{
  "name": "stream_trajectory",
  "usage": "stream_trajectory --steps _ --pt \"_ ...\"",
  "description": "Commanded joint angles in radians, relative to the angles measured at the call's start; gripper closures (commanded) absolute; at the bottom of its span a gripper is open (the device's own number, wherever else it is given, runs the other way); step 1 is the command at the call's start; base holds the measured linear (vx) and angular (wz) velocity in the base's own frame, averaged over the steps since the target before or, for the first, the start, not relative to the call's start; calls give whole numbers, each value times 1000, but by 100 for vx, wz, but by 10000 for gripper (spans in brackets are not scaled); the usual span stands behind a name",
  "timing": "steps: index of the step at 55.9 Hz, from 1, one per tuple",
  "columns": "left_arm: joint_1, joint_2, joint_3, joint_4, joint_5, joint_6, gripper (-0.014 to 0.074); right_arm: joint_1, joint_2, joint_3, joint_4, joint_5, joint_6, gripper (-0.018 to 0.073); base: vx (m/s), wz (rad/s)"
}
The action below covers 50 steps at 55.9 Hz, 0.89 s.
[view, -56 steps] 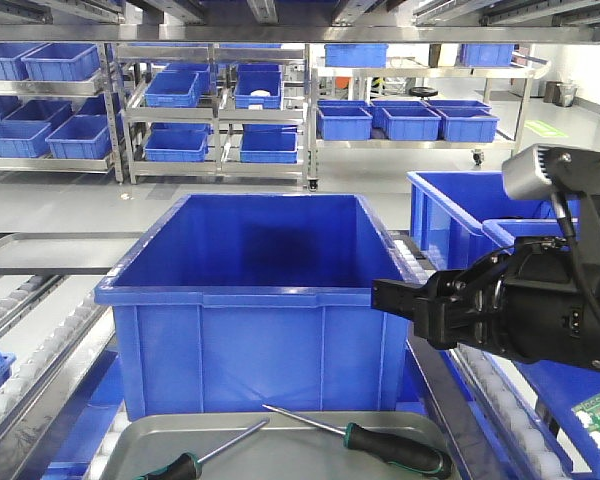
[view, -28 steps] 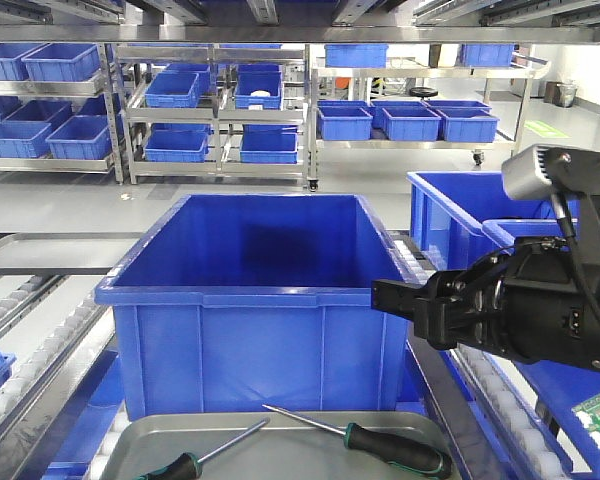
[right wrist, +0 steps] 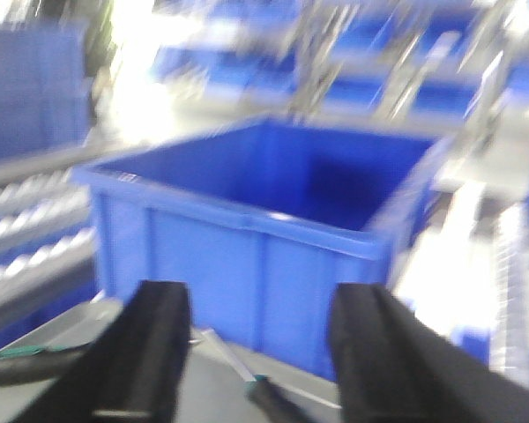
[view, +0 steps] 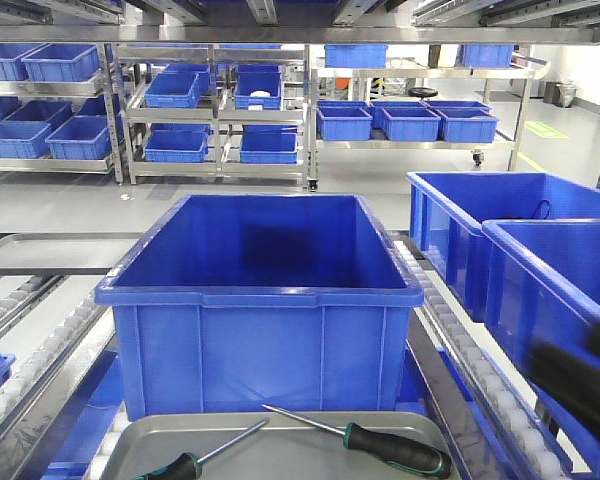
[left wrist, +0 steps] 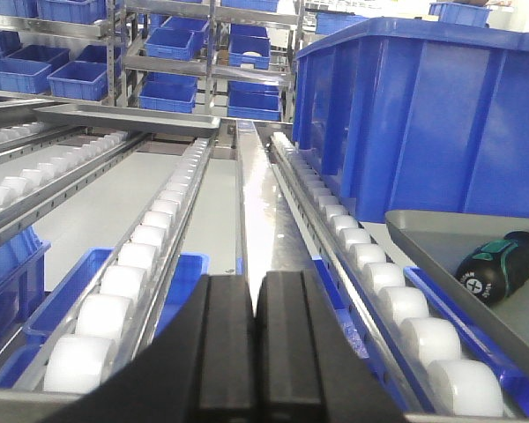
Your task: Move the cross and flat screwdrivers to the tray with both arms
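The two screwdrivers, one [view: 395, 448] on the right and one [view: 195, 458] on the left, lie in the grey tray [view: 280, 425] near us, just in front of the big blue bin [view: 260, 300], where they lay a second ago. Our right gripper [right wrist: 256, 361] has dropped out of the front view, leaving only a dark blur [view: 580, 385] low on the right, and its fingers [right wrist: 150, 352] stand wide apart. Our left gripper [left wrist: 254, 352] has its fingers pressed together over the rollers [left wrist: 141, 264].

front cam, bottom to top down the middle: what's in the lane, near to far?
Grey tray holding two screwdrivers → big blue bin → bare floor → shelving racks with small blue bins.
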Motion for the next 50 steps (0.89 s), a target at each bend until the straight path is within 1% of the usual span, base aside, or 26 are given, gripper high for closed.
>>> stream_trajectory --steps 1,5,7,12,17,21,23,28,29,31,37,50 --pt "2 9 -23 -1 -81 -8 602 -16 -124 119 -5 -201 28 230 0 0" --pt "2 9 -23 -1 -81 -8 602 -58 -197 232 -25 -244 93 284 0 0" --pt "2 9 -23 -1 -81 -8 602 -96 -225 293 -52 -246 142 314 0 0" --pt "2 9 -23 -1 -81 -8 602 -186 -287 412 -170 -241 263 399 0 0" --pt "2 9 -23 -1 -81 -8 602 -270 -368 508 -328 -243 366 494 0 0" --pt "2 9 -23 -1 -81 -8 602 -332 -461 587 -435 -251 418 569 0 0" --pt "2 9 -23 -1 -81 -8 602 -355 -513 623 -467 -254 431 573 0 0" --pt "2 9 -23 -1 -81 -8 602 -391 -654 714 -485 -269 455 572 0 0" --pt "2 9 -23 -1 -83 -8 603 -397 -668 712 -486 -252 458 571 0 0" --pt "2 11 -23 -1 -81 -8 603 -399 -651 703 -494 -214 460 571 0 0" --pt "2 10 -23 -1 -84 -8 603 -398 -653 707 -516 -209 458 570 0 0" --pt "2 11 -23 -1 -83 -8 603 -390 -650 707 -516 -214 458 567 0 0"
